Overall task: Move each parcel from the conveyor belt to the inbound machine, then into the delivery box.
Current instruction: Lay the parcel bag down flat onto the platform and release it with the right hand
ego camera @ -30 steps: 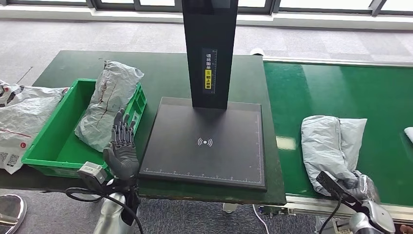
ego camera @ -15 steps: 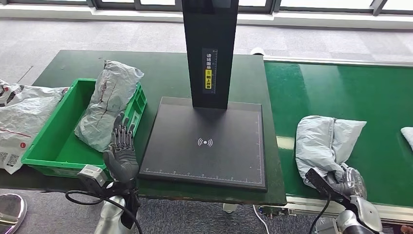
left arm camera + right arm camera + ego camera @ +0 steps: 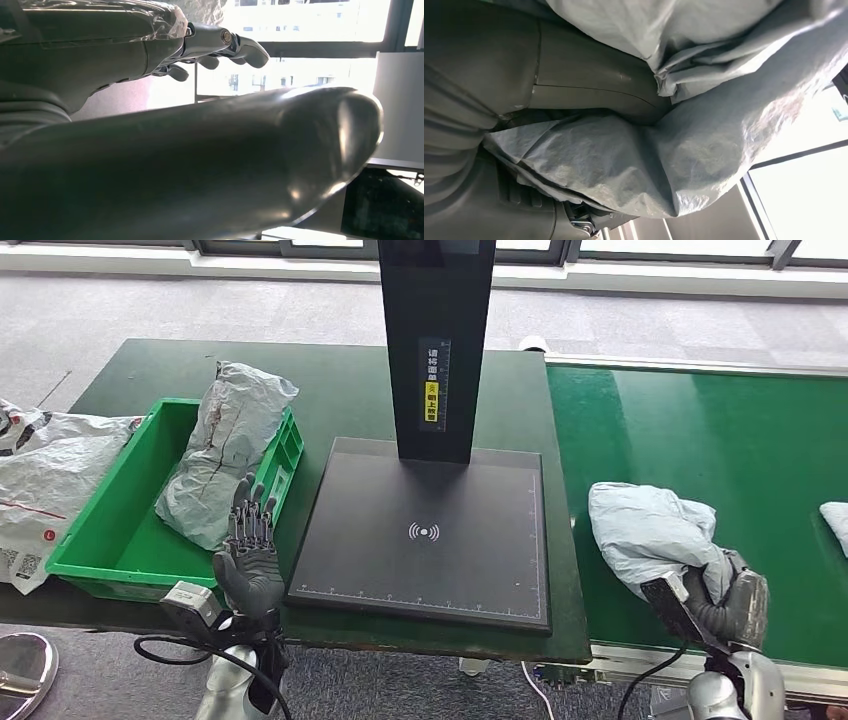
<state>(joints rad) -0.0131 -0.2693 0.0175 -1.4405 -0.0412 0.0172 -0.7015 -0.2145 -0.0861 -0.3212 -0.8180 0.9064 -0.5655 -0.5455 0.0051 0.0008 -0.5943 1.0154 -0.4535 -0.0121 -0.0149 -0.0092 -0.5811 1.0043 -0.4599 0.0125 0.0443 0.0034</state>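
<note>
**Right hand grips the grey parcel at the belt's near edge**

We see our right hand [image 3: 735,602] closed around the crumpled light-grey plastic parcel [image 3: 652,532], which is held up above the green conveyor belt [image 3: 720,430] close to its near edge. In the right wrist view the thumb and palm press into the parcel's folds [image 3: 684,150], so the hold is firm. Our left hand [image 3: 248,552] stands upright with fingers spread and holds nothing, just beside the near right corner of the green plastic delivery box [image 3: 110,540].

Between the parcel and that box lies the black flat inbound machine [image 3: 425,535], with its tall black post [image 3: 437,340] rising at the far side of the platform. A grey wrinkled parcel [image 3: 225,455] already leans across the box's right wall, partly inside it. More white and grey bags [image 3: 40,480] lie on the dark green table [image 3: 330,390] left of the box. Another pale parcel [image 3: 836,520] sits at the belt's right edge.
</note>
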